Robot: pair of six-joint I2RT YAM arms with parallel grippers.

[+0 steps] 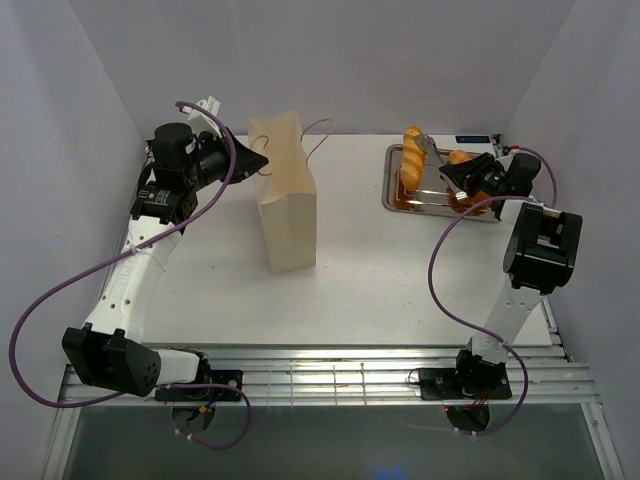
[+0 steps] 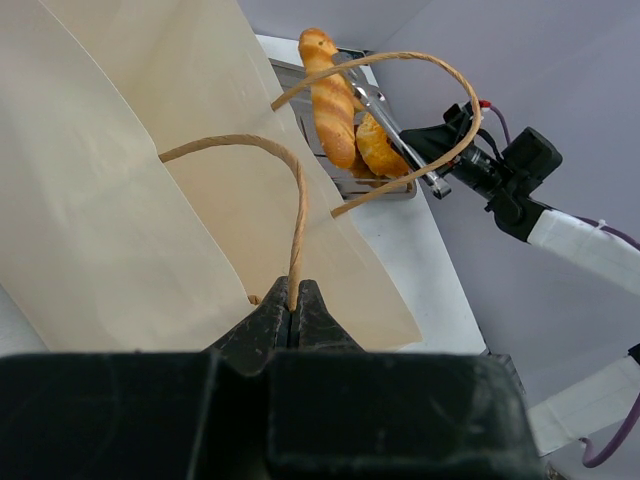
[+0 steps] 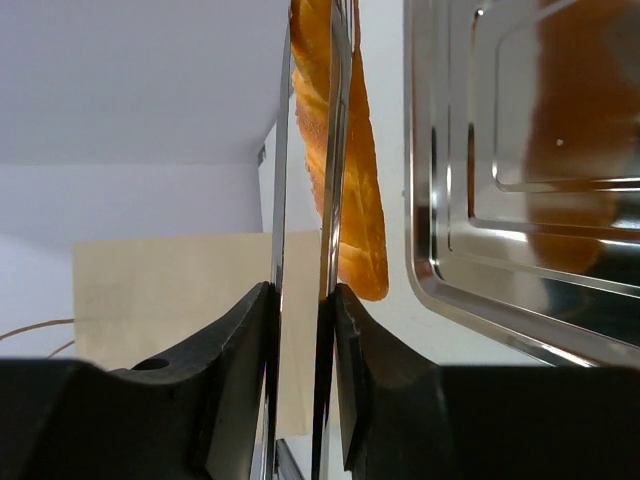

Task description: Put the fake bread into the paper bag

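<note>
Cream paper bag (image 1: pixel 288 200) stood upright at mid-left, its cord handle (image 2: pixel 300 200) pinched in the closed left gripper (image 2: pixel 292 305), probably to steady the mouth. Right gripper (image 3: pixel 300 295) squeezed steel tongs (image 3: pixel 335 150) clamping a bread loaf (image 3: pixel 365 220) over the far-right tray (image 3: pixel 520 260).

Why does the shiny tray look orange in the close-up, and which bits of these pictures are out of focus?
Right wrist view: the steel tray mirrors the orange bread, hence the tint; the right fingers, shut on the tongs, sit too close to look sharp. Left wrist view: the left fingers are soft, the cord handle crisp. Top view: even light throughout.
</note>
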